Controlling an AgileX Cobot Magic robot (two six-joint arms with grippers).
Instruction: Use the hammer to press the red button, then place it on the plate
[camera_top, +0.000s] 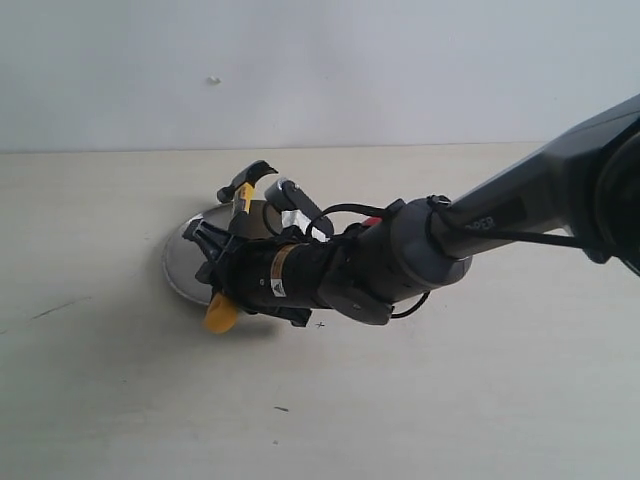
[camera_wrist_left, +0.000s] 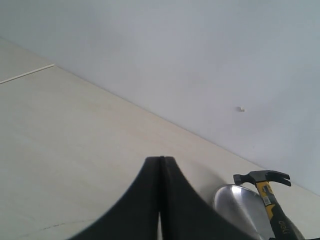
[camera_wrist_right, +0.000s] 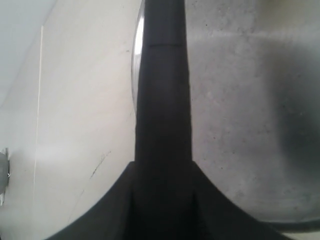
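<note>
My right gripper reaches across to the left side and is shut on the hammer at mid handle. The dark steel head points to the far side and the yellow looped end to the near side. The hammer hangs over the silver plate; I cannot tell whether they touch. In the right wrist view the black handle runs out from between the jaws of my right gripper, over the plate. Only a sliver of the red button shows behind the right arm. My left gripper is shut and empty, well short of the plate and hammer.
The right arm stretches from the right edge across the pale table. A plain light wall stands behind the table. A dark scuff mark lies on the table at the left.
</note>
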